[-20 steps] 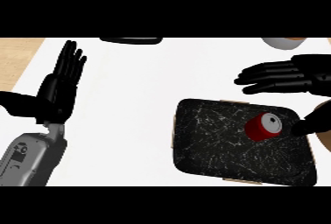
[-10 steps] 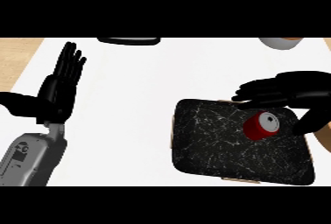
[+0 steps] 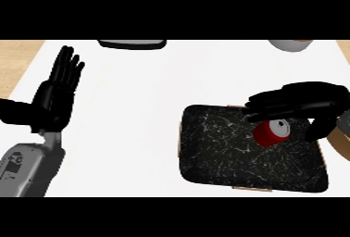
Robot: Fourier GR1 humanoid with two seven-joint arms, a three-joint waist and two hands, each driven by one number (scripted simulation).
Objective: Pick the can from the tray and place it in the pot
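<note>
A red can (image 3: 272,132) with a pale top lies on the dark speckled tray (image 3: 226,159), in the tray's upper right part. My right hand (image 3: 301,102) hovers over the can, fingers straight and pointing left across its far side, thumb hanging down just right of it. The hand is open and partly covers the can's upper edge. My left hand (image 3: 51,95) rests open at the left, fingers up, far from the tray. A grey pot rim (image 3: 290,44) shows at the top right edge.
A dark flat object (image 3: 132,43) sits at the counter's far edge, top middle. Wooden floor shows beyond the counter at the left and right. A brown curved thing (image 3: 340,144) peeks in at the right edge beside the tray.
My right hand has come down and leftward from beyond the tray until it is over the can, with the thumb now beside it. The left hand has stayed put.
</note>
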